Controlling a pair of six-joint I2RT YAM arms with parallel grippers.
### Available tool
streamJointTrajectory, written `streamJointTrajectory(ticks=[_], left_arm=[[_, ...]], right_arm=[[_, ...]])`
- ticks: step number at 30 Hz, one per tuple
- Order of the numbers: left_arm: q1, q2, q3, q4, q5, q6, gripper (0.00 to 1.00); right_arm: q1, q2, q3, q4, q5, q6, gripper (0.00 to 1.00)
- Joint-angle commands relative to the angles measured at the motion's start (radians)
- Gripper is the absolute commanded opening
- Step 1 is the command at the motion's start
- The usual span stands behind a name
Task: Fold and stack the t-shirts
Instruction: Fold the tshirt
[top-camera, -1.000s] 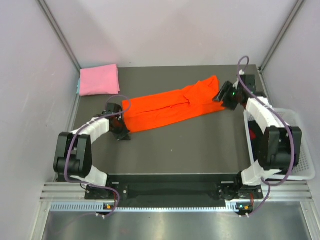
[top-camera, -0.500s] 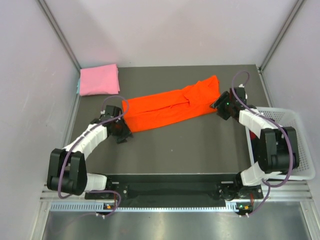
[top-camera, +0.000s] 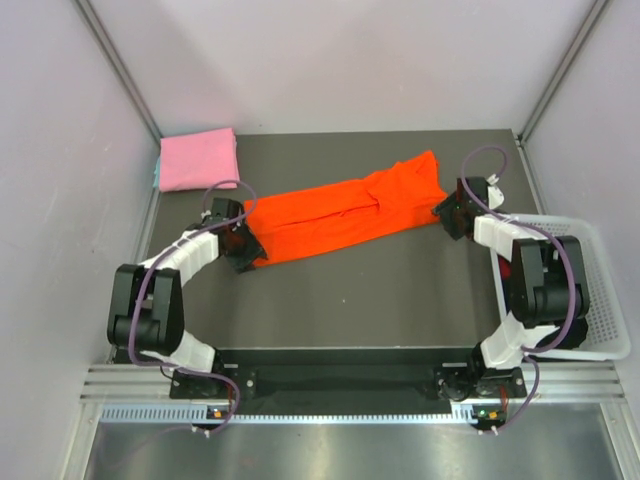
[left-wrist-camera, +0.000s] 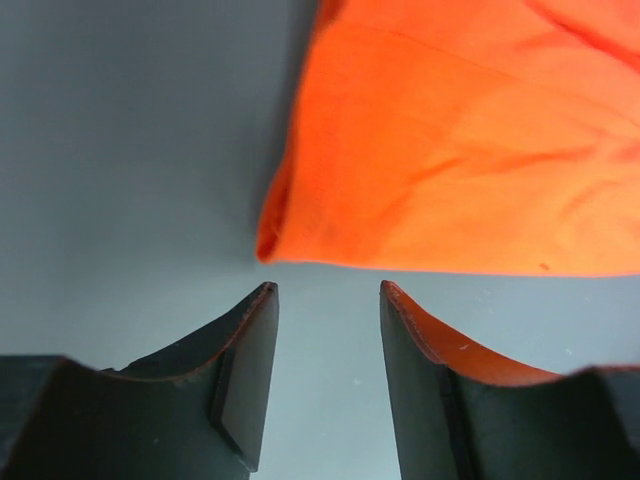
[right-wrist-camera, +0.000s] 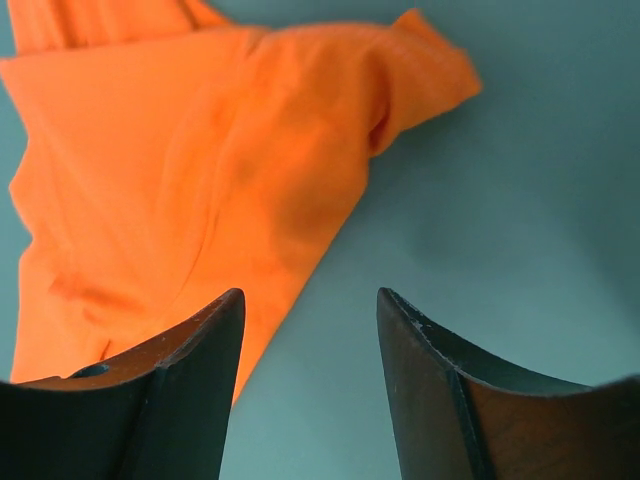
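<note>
The orange-red t-shirt (top-camera: 345, 212) lies folded into a long band across the dark table, slanting from lower left to upper right. My left gripper (top-camera: 243, 240) is open and empty just short of the band's left end (left-wrist-camera: 420, 150), close to its corner. My right gripper (top-camera: 452, 214) is open and empty at the band's right end (right-wrist-camera: 200, 160), its left finger over the cloth edge. The pink t-shirt (top-camera: 198, 160) lies folded flat at the far left corner.
A white lattice basket (top-camera: 600, 290) stands at the right edge beside the right arm. Grey walls close in the table at the left, back and right.
My left gripper has moved slightly toward the back wall, to the band's left corner. My right gripper has come down beside the band's right end. The shirt lies unchanged.
</note>
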Motion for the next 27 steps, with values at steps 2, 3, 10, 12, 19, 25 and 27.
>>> streamJointTrajectory(ticks=[2, 3, 10, 12, 19, 25, 27], left_arm=[[0.006, 0.066, 0.024, 0.042, -0.051, 0.002, 0.49], [0.006, 0.081, 0.024, 0.045, -0.057, 0.003, 0.49], [0.006, 0.132, 0.044, 0.076, -0.077, 0.021, 0.33], [0.006, 0.136, 0.053, 0.073, -0.085, 0.028, 0.24], [0.004, 0.124, 0.041, 0.053, -0.088, 0.041, 0.0], [0.003, 0.086, 0.001, 0.048, -0.073, 0.045, 0.0], [0.001, 0.072, -0.005, 0.038, -0.073, 0.048, 0.0]], right_arm=[[-0.024, 0.007, 0.02, 0.05, 0.084, 0.007, 0.56], [-0.025, 0.021, 0.026, 0.048, 0.085, 0.004, 0.56], [-0.033, 0.075, 0.061, 0.073, 0.127, -0.042, 0.56], [-0.034, 0.096, 0.08, 0.079, 0.143, -0.051, 0.56], [-0.051, 0.133, 0.103, 0.085, 0.185, -0.074, 0.56], [-0.065, 0.188, 0.152, 0.096, 0.176, -0.088, 0.51], [-0.065, 0.205, 0.167, 0.099, 0.171, -0.094, 0.48]])
